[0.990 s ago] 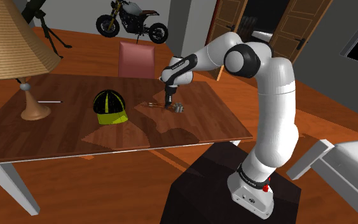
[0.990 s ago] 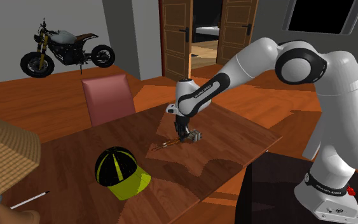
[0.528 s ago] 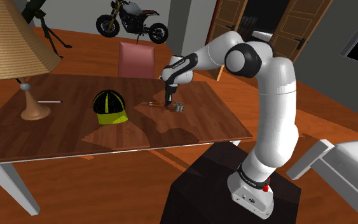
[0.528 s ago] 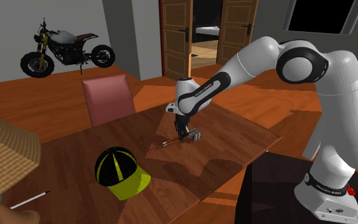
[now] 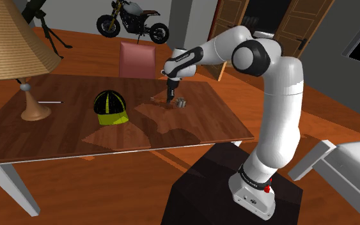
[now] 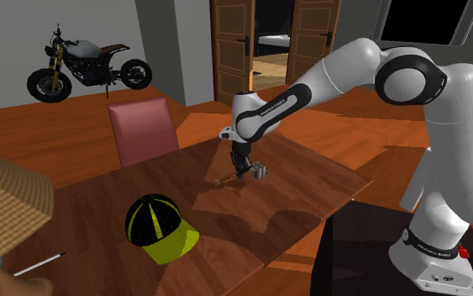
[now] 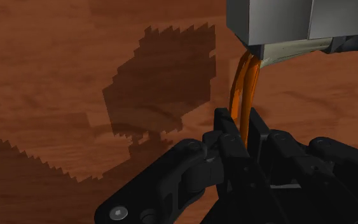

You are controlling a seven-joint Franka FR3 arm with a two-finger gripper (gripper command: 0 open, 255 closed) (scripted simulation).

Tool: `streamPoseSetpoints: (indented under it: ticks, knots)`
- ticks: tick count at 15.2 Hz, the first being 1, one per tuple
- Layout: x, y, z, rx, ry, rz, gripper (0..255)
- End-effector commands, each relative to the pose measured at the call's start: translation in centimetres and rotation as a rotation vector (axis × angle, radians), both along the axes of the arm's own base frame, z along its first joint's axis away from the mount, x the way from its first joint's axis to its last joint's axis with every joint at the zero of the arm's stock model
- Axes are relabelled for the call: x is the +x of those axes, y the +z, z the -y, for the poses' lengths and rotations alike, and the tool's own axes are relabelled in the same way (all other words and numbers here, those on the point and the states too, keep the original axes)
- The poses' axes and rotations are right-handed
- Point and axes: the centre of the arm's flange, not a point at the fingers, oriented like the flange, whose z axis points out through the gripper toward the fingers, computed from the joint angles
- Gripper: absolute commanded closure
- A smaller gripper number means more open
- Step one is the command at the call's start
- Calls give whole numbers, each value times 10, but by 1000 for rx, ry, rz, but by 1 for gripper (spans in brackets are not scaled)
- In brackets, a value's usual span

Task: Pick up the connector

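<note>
The connector (image 5: 181, 102) is a small grey block with a tail of orange wires (image 7: 243, 95). My black gripper (image 5: 170, 97) is shut on those wires, and the grey block (image 7: 292, 22) hangs beyond the fingertips. In the second exterior view the connector (image 6: 259, 171) hangs beside the gripper (image 6: 243, 171), a little above the wooden table (image 6: 310, 181). The wrist view has the gripper (image 7: 241, 137) clasping the wires, with its shadow on the wood below.
A black and yellow cap (image 5: 110, 107) lies on the table (image 5: 76, 137) towards the shoulder view's left. Farther left are a pen (image 5: 50, 102) and a lamp (image 5: 34, 108). A red chair (image 5: 137, 61) stands behind the table, a motorcycle (image 5: 132, 22) beyond it.
The gripper has risen from the table with the connector in its grip, and the arm's elbow has lifted. The cap, pen and lamp have not moved.
</note>
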Motion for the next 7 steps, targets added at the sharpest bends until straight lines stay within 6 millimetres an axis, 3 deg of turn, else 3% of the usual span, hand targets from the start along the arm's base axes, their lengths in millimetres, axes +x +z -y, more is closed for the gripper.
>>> streamPoseSetpoints:
  ticks: [1,5,7]
  knots:
    - [1,10,1,0,0,0,255]
    - [1,31,1,0,0,0,255]
    - [1,32,1,0,0,0,255]
